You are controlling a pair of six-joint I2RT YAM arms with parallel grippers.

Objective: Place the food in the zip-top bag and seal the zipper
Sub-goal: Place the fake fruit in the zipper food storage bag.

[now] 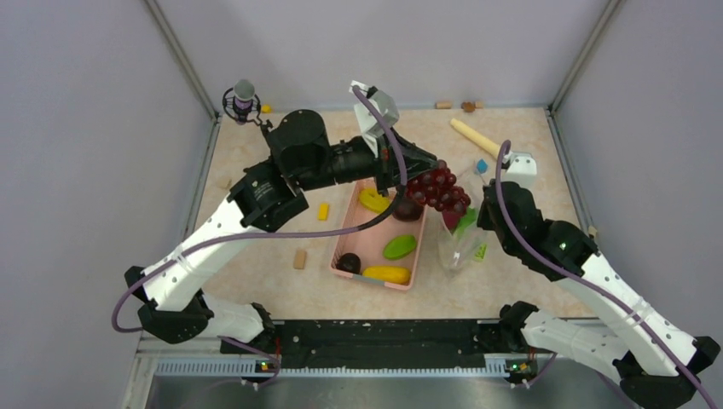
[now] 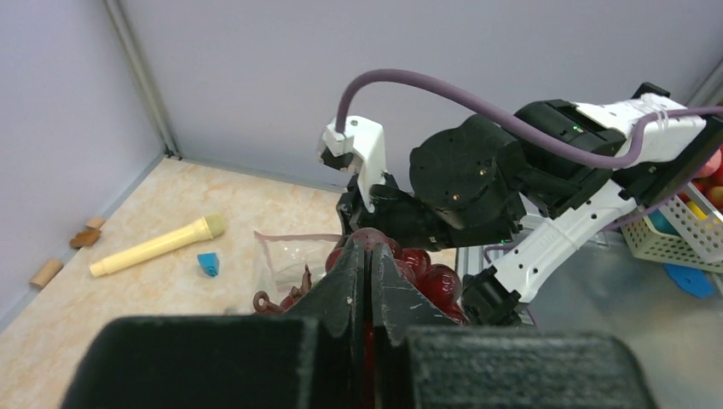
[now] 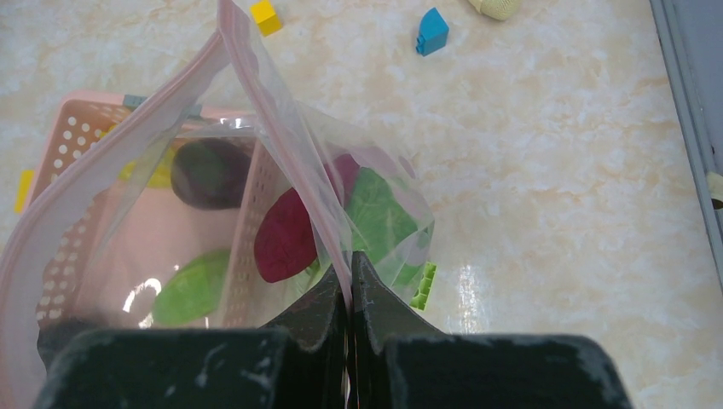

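My left gripper (image 1: 429,173) is shut on a bunch of dark red toy grapes (image 1: 439,190), held in the air over the far right corner of the pink basket (image 1: 344,225). In the left wrist view its jaws (image 2: 368,256) pinch the bunch (image 2: 430,274). My right gripper (image 3: 349,266) is shut on the pinkish zipper (image 3: 274,128) of the clear zip-top bag (image 1: 460,245), holding its mouth open. A magenta sweet potato (image 3: 286,234) and green lettuce (image 3: 379,213) lie inside. Yellow fruit (image 1: 373,201), a green pod (image 1: 399,247) and dark pieces (image 1: 407,210) sit in the basket.
A beige rolling pin (image 1: 475,137) and a blue block (image 1: 482,166) lie beyond the bag. A yellow block (image 1: 323,210) and a tan block (image 1: 299,259) lie left of the basket. Grey walls close in the table at the back and both sides.
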